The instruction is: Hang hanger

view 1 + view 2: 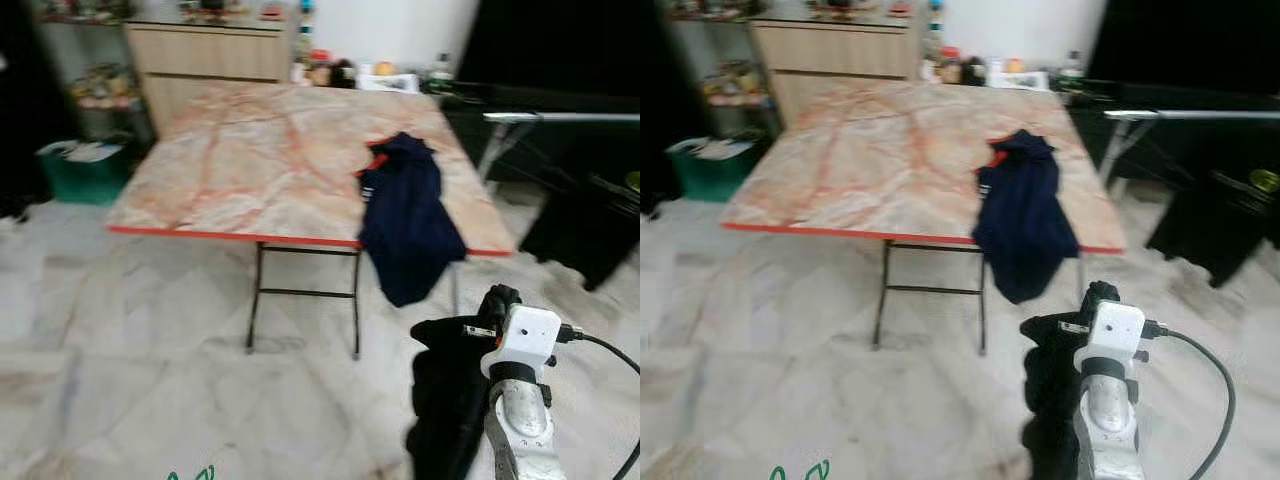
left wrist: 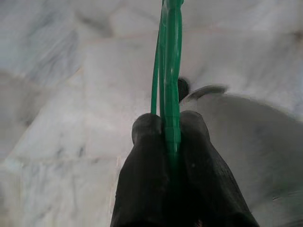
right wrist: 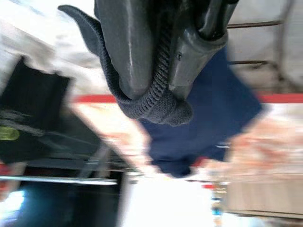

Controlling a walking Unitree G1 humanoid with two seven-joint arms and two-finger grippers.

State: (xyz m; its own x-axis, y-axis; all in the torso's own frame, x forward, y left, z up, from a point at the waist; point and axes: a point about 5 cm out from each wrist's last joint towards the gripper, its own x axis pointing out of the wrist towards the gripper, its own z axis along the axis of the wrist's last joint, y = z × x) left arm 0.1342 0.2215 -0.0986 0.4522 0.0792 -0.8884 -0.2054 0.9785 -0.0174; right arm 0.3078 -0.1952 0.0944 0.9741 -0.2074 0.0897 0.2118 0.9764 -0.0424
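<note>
Left gripper (image 2: 171,130) clamped on green hanger (image 2: 169,56), right gripper (image 3: 158,90) pinching black garment (image 1: 445,400) at 5 o'clock, navy shirt (image 1: 405,215) on table (image 1: 250,160)

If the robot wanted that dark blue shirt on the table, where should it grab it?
Probably the part of the navy shirt that hangs over the red front edge of the table, coming from the front: that loose, free-hanging fabric could be pinched between the jaws without scraping the tabletop.

A marble-patterned folding table (image 1: 250,170) carries a navy garment (image 1: 405,215) draped over its near edge.
</note>
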